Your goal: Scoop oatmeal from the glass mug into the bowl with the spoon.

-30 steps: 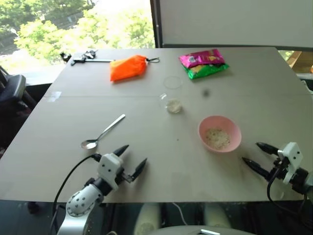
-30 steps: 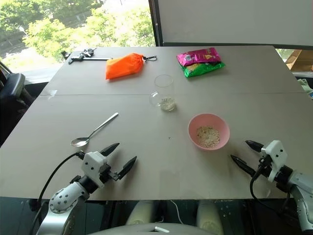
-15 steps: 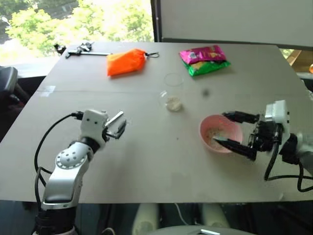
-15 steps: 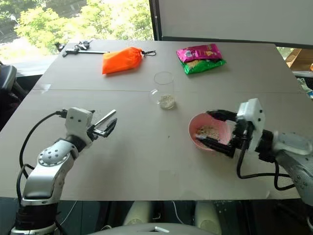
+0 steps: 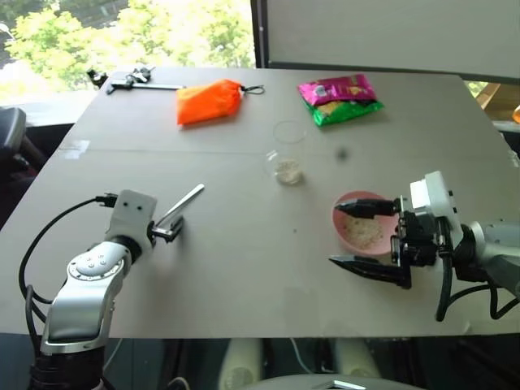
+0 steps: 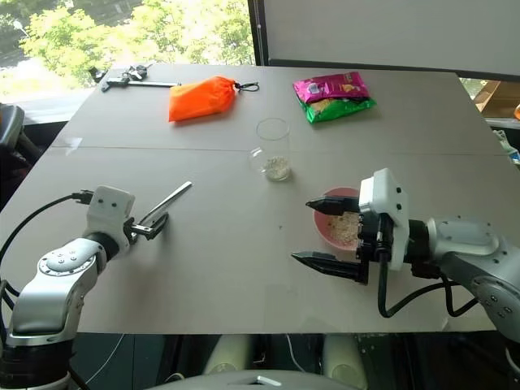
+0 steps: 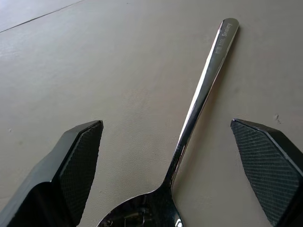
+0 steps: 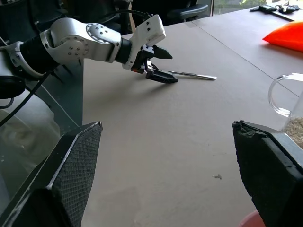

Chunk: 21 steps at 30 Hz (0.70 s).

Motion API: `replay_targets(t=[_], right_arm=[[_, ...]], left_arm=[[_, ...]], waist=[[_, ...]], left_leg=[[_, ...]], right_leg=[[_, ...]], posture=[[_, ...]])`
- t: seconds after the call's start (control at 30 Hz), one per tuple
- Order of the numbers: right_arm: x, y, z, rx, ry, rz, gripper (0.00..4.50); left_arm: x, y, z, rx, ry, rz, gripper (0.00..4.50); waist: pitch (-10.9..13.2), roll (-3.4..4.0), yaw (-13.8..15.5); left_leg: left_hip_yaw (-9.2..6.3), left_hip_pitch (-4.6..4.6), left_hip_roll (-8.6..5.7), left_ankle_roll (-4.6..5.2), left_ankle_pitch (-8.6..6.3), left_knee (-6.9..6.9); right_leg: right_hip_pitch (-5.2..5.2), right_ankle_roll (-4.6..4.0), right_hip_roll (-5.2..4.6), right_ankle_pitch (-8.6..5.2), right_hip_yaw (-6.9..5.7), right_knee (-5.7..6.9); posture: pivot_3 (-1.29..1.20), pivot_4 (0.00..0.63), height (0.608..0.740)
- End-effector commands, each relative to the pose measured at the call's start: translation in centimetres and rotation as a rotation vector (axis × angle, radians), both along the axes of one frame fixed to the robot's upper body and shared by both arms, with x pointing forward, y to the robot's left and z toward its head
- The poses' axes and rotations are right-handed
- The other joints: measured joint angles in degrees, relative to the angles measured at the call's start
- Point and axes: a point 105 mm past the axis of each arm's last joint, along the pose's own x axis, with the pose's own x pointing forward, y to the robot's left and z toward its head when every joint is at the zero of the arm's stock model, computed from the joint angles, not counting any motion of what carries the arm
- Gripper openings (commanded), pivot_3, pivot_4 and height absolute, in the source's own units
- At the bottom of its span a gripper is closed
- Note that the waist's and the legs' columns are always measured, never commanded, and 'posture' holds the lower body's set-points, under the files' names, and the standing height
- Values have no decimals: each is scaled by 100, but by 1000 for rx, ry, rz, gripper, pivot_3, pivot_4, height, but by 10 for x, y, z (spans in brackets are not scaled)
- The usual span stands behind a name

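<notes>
Oatmeal [image 6: 278,169], pale flaky grains, lies as a small heap in the bottom of the clear glass mug [image 6: 273,149], mid-counter; more pale flakes already lie in the round pink bowl [image 5: 363,221] just in front and to the right of it. Slim silver metal spoon [image 7: 199,101] flat on the grey counter [image 5: 244,268], head toward the left gripper [image 5: 168,231], handle pointing away.

Left gripper: jaws spread wide either side of the spoon's neck, nothing held. Right gripper [image 6: 325,232]: jaws wide, empty, hanging across the bowl's near rim.

Risks, as judged:
- Spoon lies flat on a hard surface; jaws closing from above may skate it away or pinch only the head, leaving a bad scooping grip.
- Right gripper so near the bowl could knock it.
- Mug is narrow and light; could tip under a spoon push.

Around: orange fabric pouch [image 5: 210,104], pink-and-green snack packet [image 5: 339,99], dark metal tool [image 5: 134,81], all at the far edge, well apart. Nothing between spoon and mug.
</notes>
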Motion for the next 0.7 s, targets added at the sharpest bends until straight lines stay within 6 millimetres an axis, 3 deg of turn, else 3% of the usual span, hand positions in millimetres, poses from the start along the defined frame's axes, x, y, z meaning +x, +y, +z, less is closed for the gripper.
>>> replay_targets(t=[0.03,0.1,0.13,0.27,0.4,0.47,0.57,0.7], right_arm=[[-5,6,8,3,-58,29,4470],[-4,6,8,2,-64,24,4500],[-4,6,7,2,-67,21,4500],[-3,6,7,0,-75,9,4500],[0,5,7,-1,-88,-3,4500],[1,5,7,-1,-92,-8,4500],[2,5,6,-3,-96,-12,4500],[2,5,5,3,-98,-16,4500]], left_arm=[[-19,16,-35,-69,185,50,4255],[-24,26,-45,-88,236,76,3393],[-28,30,-51,-98,270,80,3229],[-37,40,-66,-158,343,106,1858],[-45,58,-80,-197,382,180,106],[-48,61,-83,-206,391,193,42],[-50,63,-85,-217,392,204,42],[-47,58,-83,-237,342,181,42]], waist=[[-8,13,-6],[-13,21,-8],[-14,23,-10],[-56,91,-95],[-101,155,-179],[-124,193,-194],[-127,192,-194],[-135,204,-196]], left_leg=[[2,2,0,1,-1,0],[2,3,0,2,-1,0],[1,3,0,2,-1,-1],[6,12,4,4,-2,-8],[15,28,11,8,-5,-13],[27,46,16,8,-5,-21],[45,111,11,7,-4,-67],[46,123,12,-3,2,-91]], right_leg=[[0,0,0,0,1,1],[0,-1,-2,0,5,0],[0,-2,-2,0,6,0],[1,-5,1,0,11,2],[3,-11,10,4,17,9],[5,-14,22,6,24,10],[26,-14,29,5,53,8],[17,-20,40,8,69,8]], posture=[[0,150,696],[0,150,696],[0,150,696],[0,150,696],[0,150,696],[0,150,696],[0,150,696],[0,150,696]])
